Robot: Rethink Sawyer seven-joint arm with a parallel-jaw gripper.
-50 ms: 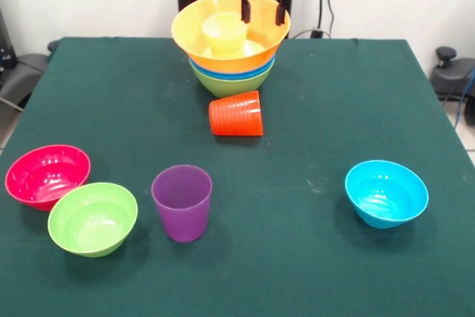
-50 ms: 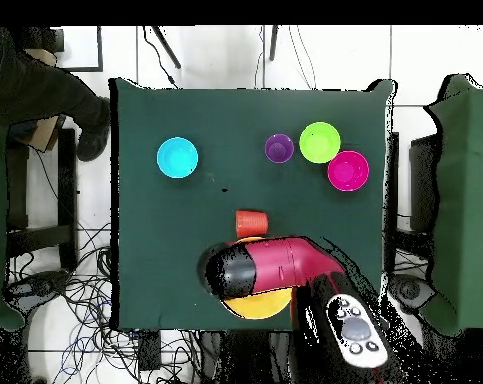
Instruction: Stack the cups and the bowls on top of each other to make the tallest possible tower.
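- The tower (image 1: 231, 64), a nested pile of glossy plastic bowls with a green one lowest, blue rims above and a wide orange-yellow bowl (image 1: 194, 29) on top, stands at the far middle of the green-clothed surface (image 1: 312, 109).
- A small yellow plastic cup (image 1: 224, 33) sits upright inside the orange-yellow bowl.
- The gripper (image 1: 262, 7) hangs over the bowl's rim just beside that cup, its two dark fingers apart and holding nothing.
- The step in hand looks like the yellow cup just placed, so the next move calls for fetching another piece.
- The ribbed orange-red plastic cup (image 1: 237, 113) lies on its side just in front of the tower; it would need a grasp across its body and righting.
- Further out: a smooth purple cup (image 1: 182, 203) upright, a small light-green bowl (image 1: 93, 218) touching a pink-red bowl (image 1: 47, 176), and a light-blue bowl (image 1: 386, 192) well apart.
- The front view shows the yellow cup and the spread fingers; the overhead view hides both beneath the red and black arm (image 2: 270, 268), but shows a person's leg (image 2: 45, 85) at the edge.
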